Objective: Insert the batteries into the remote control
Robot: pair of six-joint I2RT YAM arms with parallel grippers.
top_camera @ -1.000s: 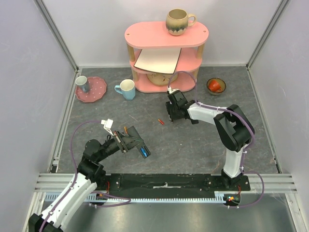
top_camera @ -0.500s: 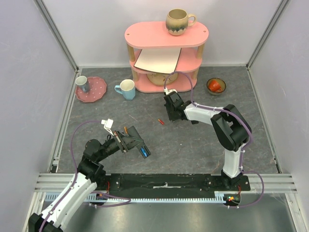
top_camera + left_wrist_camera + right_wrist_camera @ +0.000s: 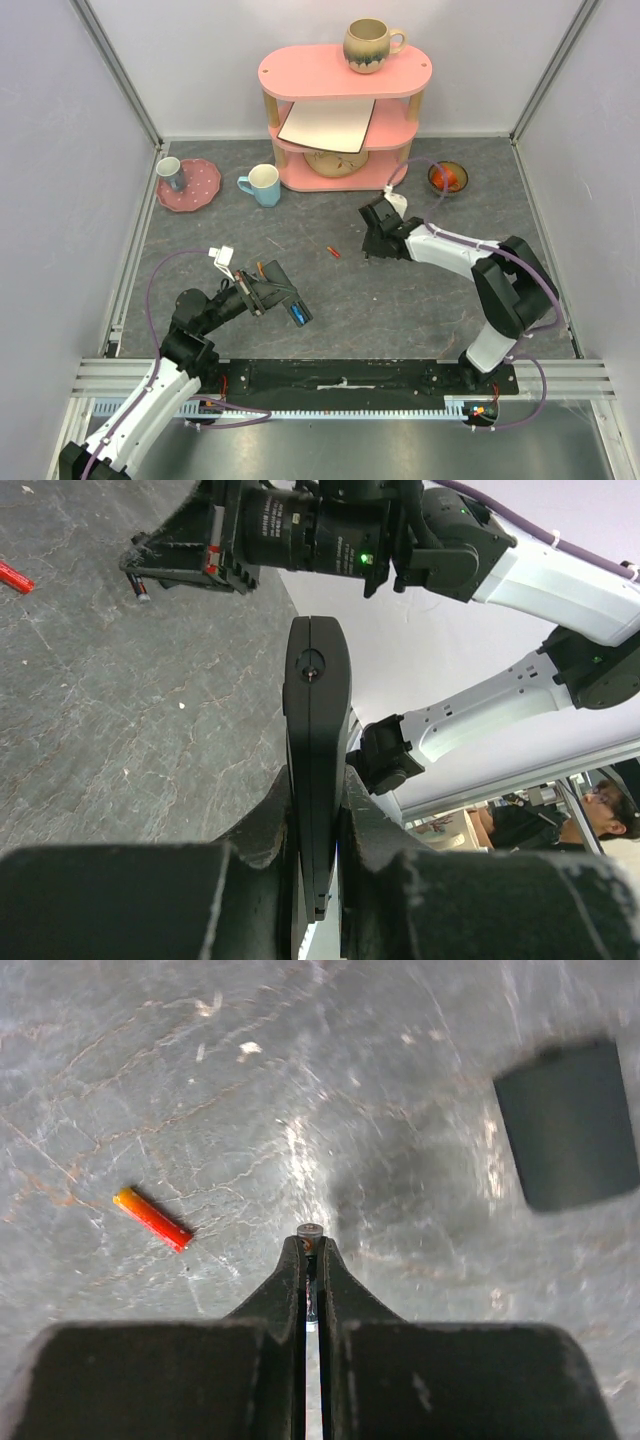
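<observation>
My left gripper [image 3: 316, 780] is shut on the remote control [image 3: 317, 680], a slim black bar held on edge above the table. From the top view the remote control [image 3: 285, 291] points to the lower right, with a blue battery [image 3: 298, 314] seated in it. Further back, my right gripper [image 3: 310, 1245] is shut on a thin dark battery [image 3: 310, 1230], whose metal end pokes out past the fingertips. In the top view that right gripper [image 3: 371, 253] hangs just right of the table's middle. A red-orange battery [image 3: 152, 1218] lies loose on the table to its left, the same battery [image 3: 333, 251] in the top view.
A small black squarish piece [image 3: 565, 1125] lies flat to the right of my right gripper. At the back stands a pink shelf [image 3: 345, 75] with a mug [image 3: 370, 45] on top. A light blue mug [image 3: 263, 185], a pink plate [image 3: 205, 185] and a small bowl [image 3: 447, 178] sit near it.
My right gripper has closed on the dark battery and its arm has swung to the right. The left arm and the remote control have not moved.
</observation>
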